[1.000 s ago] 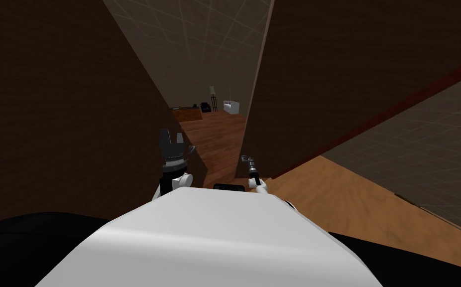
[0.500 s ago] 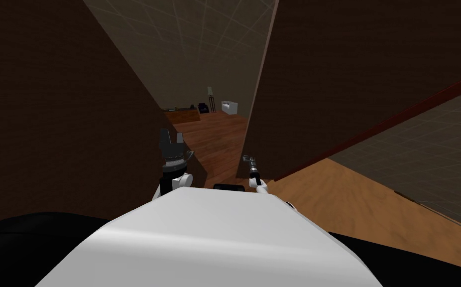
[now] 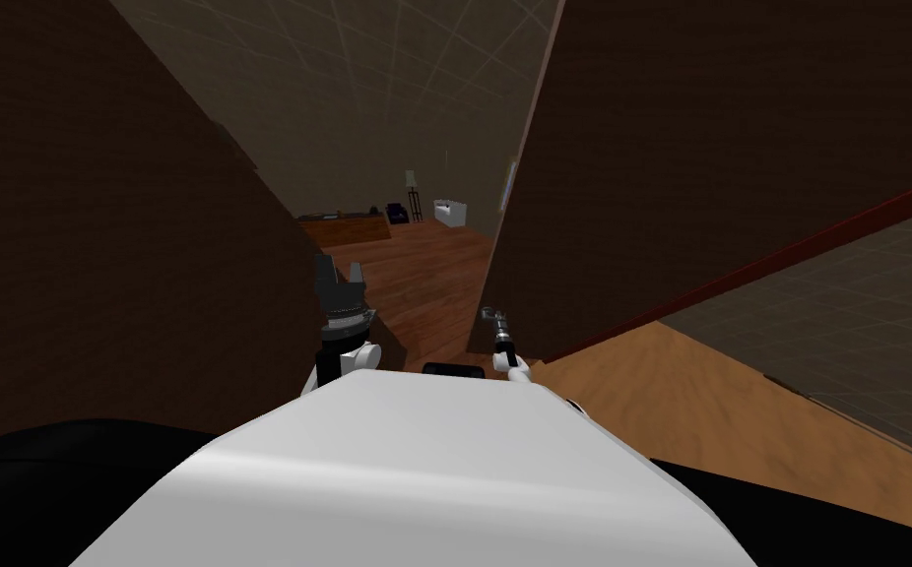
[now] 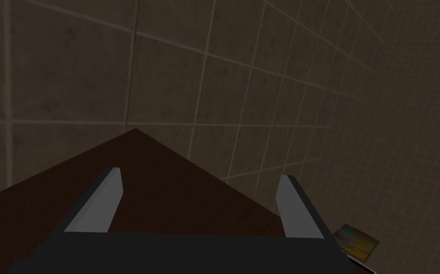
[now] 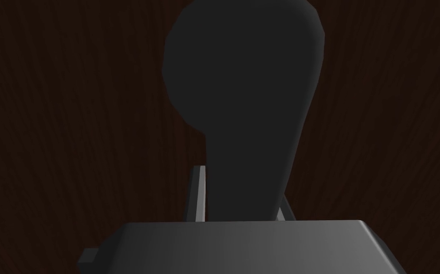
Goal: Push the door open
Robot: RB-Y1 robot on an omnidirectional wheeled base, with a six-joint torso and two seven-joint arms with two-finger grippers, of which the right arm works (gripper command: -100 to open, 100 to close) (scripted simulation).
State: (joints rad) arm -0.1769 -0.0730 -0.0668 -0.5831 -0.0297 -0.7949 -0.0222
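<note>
The dark brown door (image 3: 690, 148) rises on my right, its pale free edge facing the gap. At that edge my right gripper (image 3: 489, 317) holds the handle. In the right wrist view the gripper (image 5: 240, 190) is shut on the dark lever handle (image 5: 243, 95), with the door's brown wood (image 5: 48, 119) right behind it. My left gripper (image 3: 338, 271) points up beside another dark brown panel (image 3: 99, 246) on my left. The left wrist view shows the gripper (image 4: 201, 173) open, with that panel's top corner (image 4: 167, 157) between its fingers and nothing held.
Reddish wood floor (image 3: 424, 285) runs through the gap to a far room with a white sofa (image 3: 449, 210), a low brown cabinet (image 3: 346, 228) and a floor lamp (image 3: 411, 179). Lighter wood floor (image 3: 700, 394) and a grey tiled wall (image 3: 868, 315) lie to my right.
The gap between the two brown panels has widened: the left panel's edge has drawn off to the left and the door's top edge to the right. Both grippers keep their places.
</note>
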